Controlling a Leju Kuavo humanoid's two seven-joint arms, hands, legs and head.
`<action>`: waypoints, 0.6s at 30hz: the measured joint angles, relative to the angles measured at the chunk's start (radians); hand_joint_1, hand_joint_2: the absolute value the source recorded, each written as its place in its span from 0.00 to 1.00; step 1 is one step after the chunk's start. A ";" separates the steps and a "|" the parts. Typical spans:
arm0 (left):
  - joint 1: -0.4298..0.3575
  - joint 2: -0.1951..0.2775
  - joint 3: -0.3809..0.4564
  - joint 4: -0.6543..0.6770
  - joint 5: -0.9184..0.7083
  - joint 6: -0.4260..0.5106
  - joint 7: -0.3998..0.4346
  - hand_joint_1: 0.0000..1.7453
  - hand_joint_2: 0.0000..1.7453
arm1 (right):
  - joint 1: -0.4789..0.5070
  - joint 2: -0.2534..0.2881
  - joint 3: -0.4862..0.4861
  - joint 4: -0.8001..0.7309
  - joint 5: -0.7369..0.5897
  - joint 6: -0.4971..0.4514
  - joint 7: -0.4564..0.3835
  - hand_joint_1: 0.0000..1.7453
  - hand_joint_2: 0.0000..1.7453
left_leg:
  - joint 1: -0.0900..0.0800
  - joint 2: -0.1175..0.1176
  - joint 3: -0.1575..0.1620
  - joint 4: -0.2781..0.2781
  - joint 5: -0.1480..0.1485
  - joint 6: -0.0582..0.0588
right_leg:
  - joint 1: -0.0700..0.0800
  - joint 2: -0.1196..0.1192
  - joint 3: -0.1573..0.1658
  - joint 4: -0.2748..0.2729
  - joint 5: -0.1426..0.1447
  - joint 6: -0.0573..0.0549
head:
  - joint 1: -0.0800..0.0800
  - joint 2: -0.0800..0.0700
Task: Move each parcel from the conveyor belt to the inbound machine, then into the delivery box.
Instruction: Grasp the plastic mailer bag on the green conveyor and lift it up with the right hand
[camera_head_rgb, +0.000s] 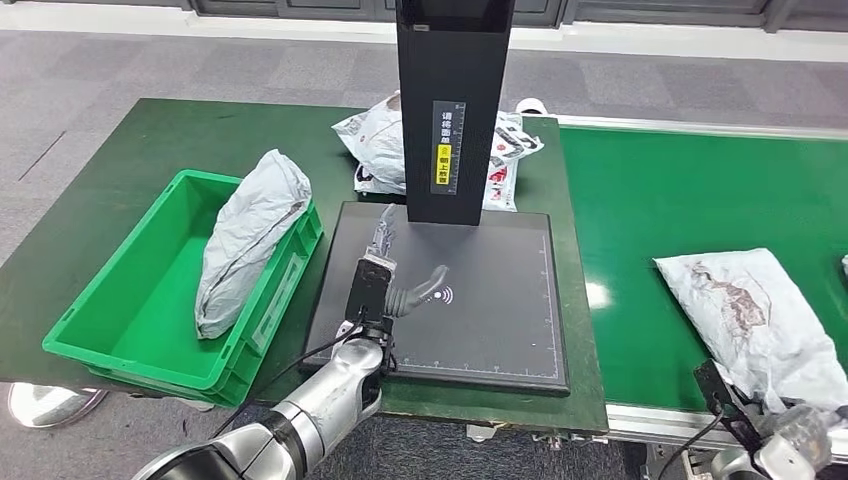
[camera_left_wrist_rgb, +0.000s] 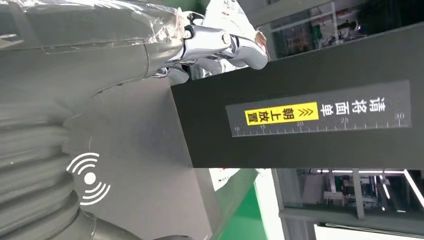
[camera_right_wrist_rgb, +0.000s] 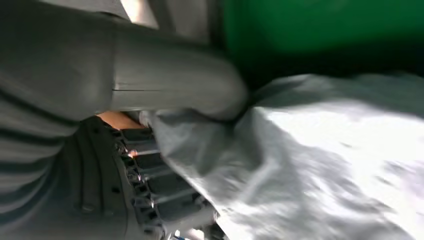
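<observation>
A white-grey parcel (camera_head_rgb: 755, 310) lies on the green conveyor belt (camera_head_rgb: 680, 190) at the right. My right hand (camera_head_rgb: 790, 440) is at its near end. In the right wrist view the thumb (camera_right_wrist_rgb: 175, 85) presses on top of the parcel (camera_right_wrist_rgb: 325, 165) and dark fingers (camera_right_wrist_rgb: 150, 185) lie under it, so the hand grips it. My left hand (camera_head_rgb: 385, 275) hovers over the inbound machine's black plate (camera_head_rgb: 490, 310), fingers spread and holding nothing. Its fingers (camera_left_wrist_rgb: 215, 45) reach toward the black tower (camera_left_wrist_rgb: 300, 120). A grey parcel (camera_head_rgb: 250, 235) leans inside the green delivery box (camera_head_rgb: 120, 300).
The scanner tower (camera_head_rgb: 455, 100) rises at the plate's far edge. Behind it lies a white parcel with red print (camera_head_rgb: 375, 140). The green box stands left of the plate on a dark green table (camera_head_rgb: 150, 140). A metal rail (camera_head_rgb: 640, 420) edges the belt's front.
</observation>
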 joint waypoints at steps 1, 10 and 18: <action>0.004 0.002 0.013 -0.007 -0.003 -0.005 0.000 0.00 1.00 | -0.002 0.001 0.000 0.000 -0.010 -0.018 -0.029 1.00 1.00 | 0.000 0.000 0.000 0.000 0.000 0.000 | 0.000 0.000 0.000 0.000 0.000 0.000 | 0.000 0.000; 0.046 0.013 0.124 -0.073 -0.066 -0.008 0.000 0.00 1.00 | -0.026 0.082 0.015 -0.071 -0.162 -0.139 -0.320 1.00 1.00 | 0.000 -0.001 -0.004 -0.001 0.001 -0.001 | 0.000 0.000 -0.004 0.002 -0.001 -0.001 | 0.000 0.000; 0.067 0.026 0.190 -0.105 -0.115 0.004 0.000 0.00 1.00 | 0.019 0.255 0.248 -0.428 -0.675 -0.138 -0.684 1.00 1.00 | 0.000 -0.001 -0.004 -0.001 0.001 -0.003 | 0.000 0.000 -0.008 0.005 -0.002 -0.003 | 0.000 0.000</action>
